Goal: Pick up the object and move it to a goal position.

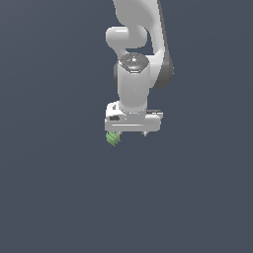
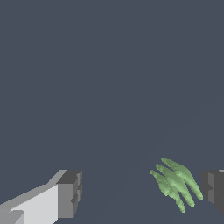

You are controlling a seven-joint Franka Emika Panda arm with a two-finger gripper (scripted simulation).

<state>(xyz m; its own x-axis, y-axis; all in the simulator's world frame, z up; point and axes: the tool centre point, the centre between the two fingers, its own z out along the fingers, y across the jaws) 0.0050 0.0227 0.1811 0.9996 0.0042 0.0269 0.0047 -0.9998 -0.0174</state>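
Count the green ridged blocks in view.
1. The small bright-green ridged block sits under the white gripper, toward the exterior view's left; in the wrist view it appears between the open fingers, close to one pad. None other visible.

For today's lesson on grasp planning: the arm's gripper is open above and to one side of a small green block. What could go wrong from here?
1. The green block sits below and to one side of the open gripper, close to one finger and far from the other. Closing may shove it sideways or tip it rather than clamp it.
2. Its surface is ridged and lumpy, so the flat pads may catch only a few ridges and the block could slip during the lift.
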